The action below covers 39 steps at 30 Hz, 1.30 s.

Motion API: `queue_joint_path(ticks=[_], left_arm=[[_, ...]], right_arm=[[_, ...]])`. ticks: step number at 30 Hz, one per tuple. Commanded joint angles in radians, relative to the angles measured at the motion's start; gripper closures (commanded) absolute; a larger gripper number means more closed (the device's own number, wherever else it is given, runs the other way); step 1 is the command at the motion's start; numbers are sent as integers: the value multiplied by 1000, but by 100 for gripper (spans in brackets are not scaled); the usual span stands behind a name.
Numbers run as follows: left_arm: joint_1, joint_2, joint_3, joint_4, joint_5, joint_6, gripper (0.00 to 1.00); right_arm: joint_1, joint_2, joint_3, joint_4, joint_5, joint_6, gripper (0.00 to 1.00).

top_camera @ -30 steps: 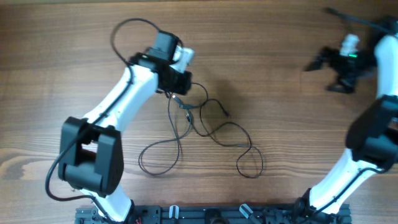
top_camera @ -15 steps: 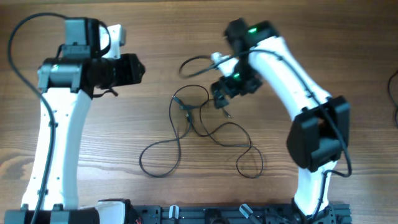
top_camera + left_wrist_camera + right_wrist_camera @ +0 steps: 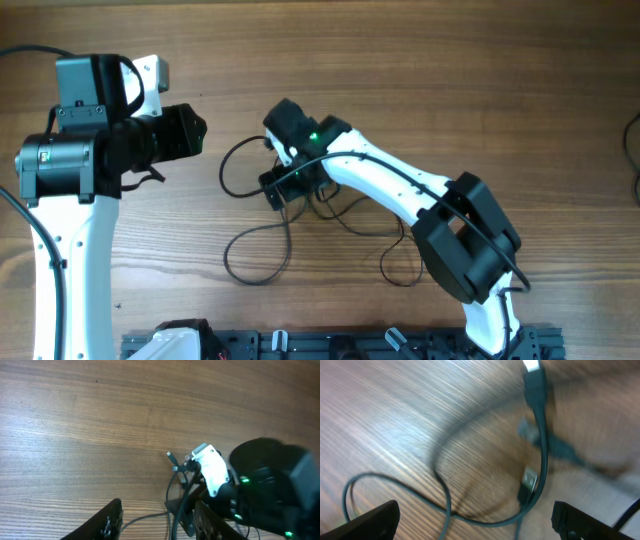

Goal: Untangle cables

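**A:** How many cables lie on the brown wooden surface [image 3: 470, 80]?

**B:** I cannot separate them. There is 1 tangle of thin black cables [image 3: 250, 281] at the middle of the surface, a little toward the edge where the arm bases stand. It shows 2 clear loops on that side, 1 to the left and 1 smaller one to the right.

**A:** Any ends showing?

**B:** The right wrist view shows 3. There is 1 black plug with a silver tip [image 3: 532, 366] at the top, and below it a blurred second plug [image 3: 527, 480] and a third one. The left wrist view shows 1 small plug end [image 3: 172, 458] just beside the right arm's wrist.

**A:** And the 2 arms?

**B:** The white right arm [image 3: 390, 185] reaches from the right corner by the bases across to the far side of the tangle. Its right fingers [image 3: 372, 520] are spread wide and grip nothing, with cable on the surface beneath the gap. The white left arm [image 3: 75, 230] stands along the left edge, its wrist pointing toward the tangle and well apart from it. The left fingers [image 3: 107, 520] are parted too and grip nothing.
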Motion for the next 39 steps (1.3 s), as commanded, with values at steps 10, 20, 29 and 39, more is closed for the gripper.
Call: queue_joint_path(ticks=[10,20,29,39], left_arm=[[6,-20,13,-34,-10,1,53],[6,-20,13,-58,-21,2,53],[6,-20,13,-58,-21,2,53],[6,-20,13,-58,-21,2,53]], right_arm=[[97,15,-160,196,11,435,0],[152,15,-160,140,259,504,12],[150,15,-160,26,438,447,96],[114,-71,-5,-206,557,452,96]])
